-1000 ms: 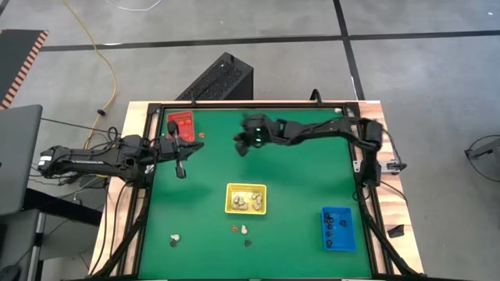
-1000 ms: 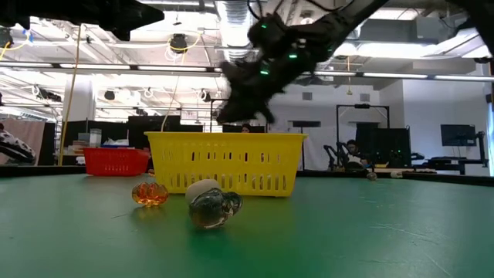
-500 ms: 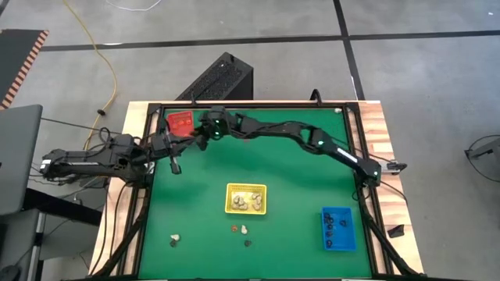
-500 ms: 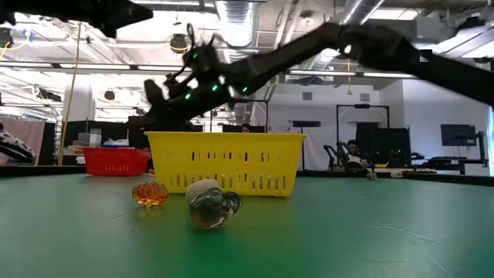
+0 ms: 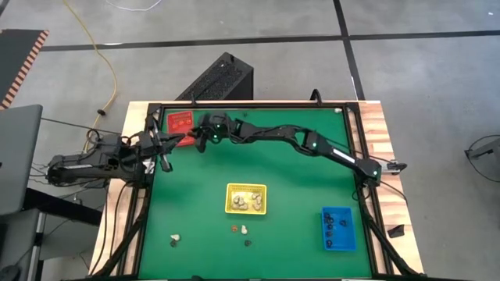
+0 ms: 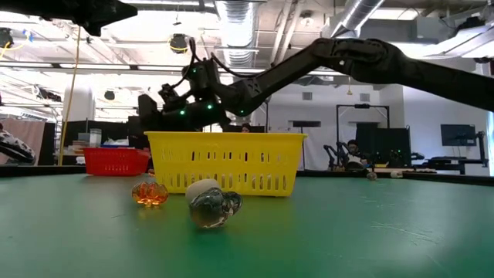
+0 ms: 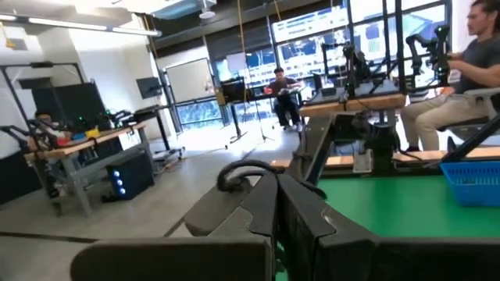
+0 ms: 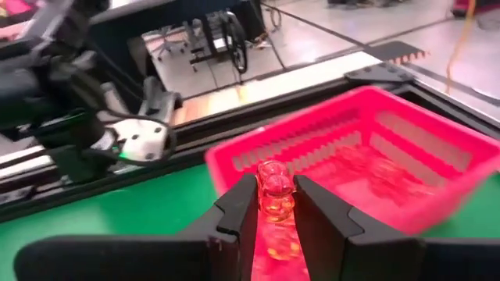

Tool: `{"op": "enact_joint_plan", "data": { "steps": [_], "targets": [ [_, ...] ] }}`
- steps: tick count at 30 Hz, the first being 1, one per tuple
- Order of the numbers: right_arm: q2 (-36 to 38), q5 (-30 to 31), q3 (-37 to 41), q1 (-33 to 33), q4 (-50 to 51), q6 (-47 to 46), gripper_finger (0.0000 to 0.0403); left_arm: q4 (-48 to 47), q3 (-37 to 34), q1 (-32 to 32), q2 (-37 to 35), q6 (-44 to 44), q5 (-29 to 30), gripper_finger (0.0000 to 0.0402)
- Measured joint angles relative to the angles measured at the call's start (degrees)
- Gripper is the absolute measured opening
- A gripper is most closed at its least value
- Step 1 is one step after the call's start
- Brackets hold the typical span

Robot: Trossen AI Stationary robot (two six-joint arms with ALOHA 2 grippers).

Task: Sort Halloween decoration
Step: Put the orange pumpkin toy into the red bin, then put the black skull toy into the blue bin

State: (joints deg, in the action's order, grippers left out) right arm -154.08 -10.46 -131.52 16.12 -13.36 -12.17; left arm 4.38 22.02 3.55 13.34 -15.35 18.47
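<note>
Nearest the low camera, three loose trinkets sit on the green felt table (image 6: 370, 232): a smoky glass skull-like piece (image 6: 214, 208) touching a cream-white one (image 6: 202, 189), with a round amber pumpkin bead (image 6: 150, 193) just beside them. Behind them stands the yellow slotted plastic tray (image 6: 224, 161), already holding cream pieces in the high view.

Farther back, the right gripper (image 8: 273, 204) is pinched on a small clear orange pumpkin trinket (image 8: 273, 190), right at the near rim of the red slotted plastic tray (image 8: 422, 168). It looks light, hard, glossy, likely slippery; a squeeze across its widest part seems safest.

The left gripper (image 7: 275, 204), fingers pressed together and empty, waits at the table's left edge.

The blue tray (image 5: 337, 228) holds dark bits too small to identify. The red tray's contents are blurred.
</note>
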Motion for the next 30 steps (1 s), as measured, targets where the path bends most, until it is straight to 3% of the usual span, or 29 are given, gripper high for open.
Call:
{"op": "enact_joint_plan", "data": {
  "steps": [13, 22, 30],
  "targets": [
    [0.0, -0.1, 0.0, -0.1, -0.8, 0.1, 0.0115, 0.0, 0.0, 0.0, 0.0, 0.1, -0.1, 0.0],
    [0.0, -3.3, 0.0, 0.0, -0.4, 0.1, 0.0115, 0.0, 0.0, 0.0, 0.0, 0.0, -0.1, 0.0],
    [0.0, -4.1, 0.0, 0.0, -0.8, 0.2, 0.018, 0.0, 0.0, 0.0, 0.0, 0.0, -0.1, 0.0]
  ]
}}
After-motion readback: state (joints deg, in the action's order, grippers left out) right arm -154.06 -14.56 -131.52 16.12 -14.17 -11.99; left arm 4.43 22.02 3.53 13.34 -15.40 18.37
